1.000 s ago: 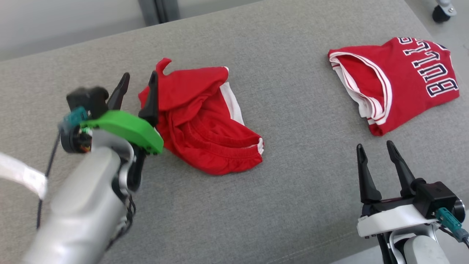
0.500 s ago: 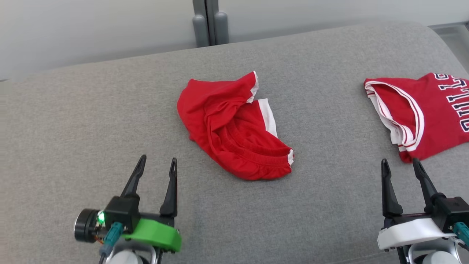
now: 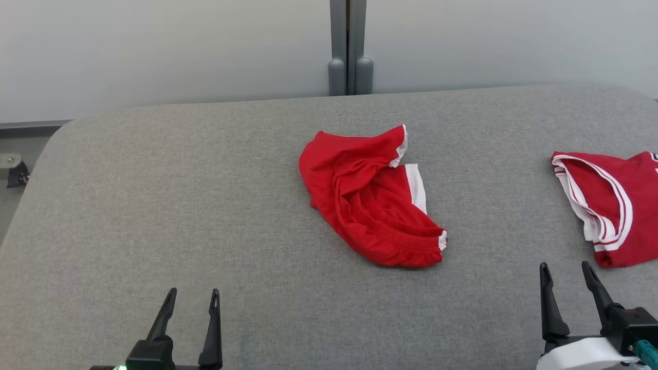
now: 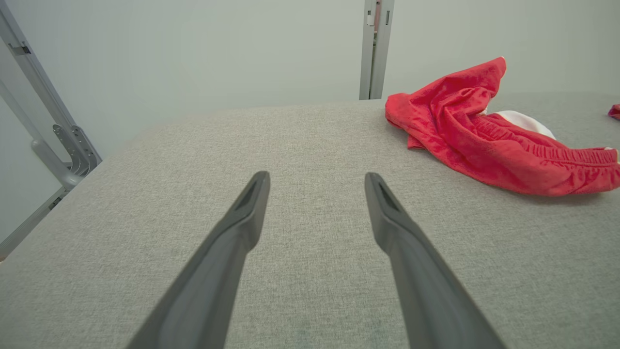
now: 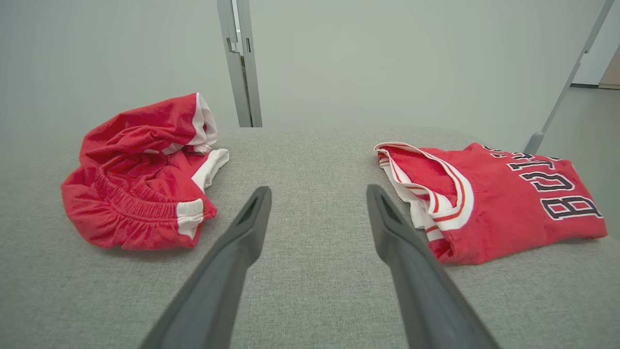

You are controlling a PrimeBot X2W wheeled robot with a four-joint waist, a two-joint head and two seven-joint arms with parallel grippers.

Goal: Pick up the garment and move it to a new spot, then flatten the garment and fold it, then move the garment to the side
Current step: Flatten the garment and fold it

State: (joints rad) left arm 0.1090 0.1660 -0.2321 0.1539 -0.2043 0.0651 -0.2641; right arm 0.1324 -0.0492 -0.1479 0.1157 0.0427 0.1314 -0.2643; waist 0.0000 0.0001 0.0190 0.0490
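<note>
Two red garments lay on the grey fabric-covered table [image 3: 154, 195]. Head view: the crumpled red shorts [image 3: 372, 205] sat mid-table, nearer the far edge, and a folded red jersey [image 3: 611, 205] lay at the right edge. The left gripper [image 3: 194, 293] and right gripper [image 3: 564, 266] stood at the near edge, jaws spread, empty. Left wrist view: the shorts [image 4: 484, 135] lay ahead to the right, untouched. Right wrist view: shorts [image 5: 140, 184] left, jersey [image 5: 508, 208] right of the parted fingers.

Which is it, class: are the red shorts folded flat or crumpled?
Crumpled: the red shorts lie bunched in uneven ridges, with one white-trimmed hem flipped up.
</note>
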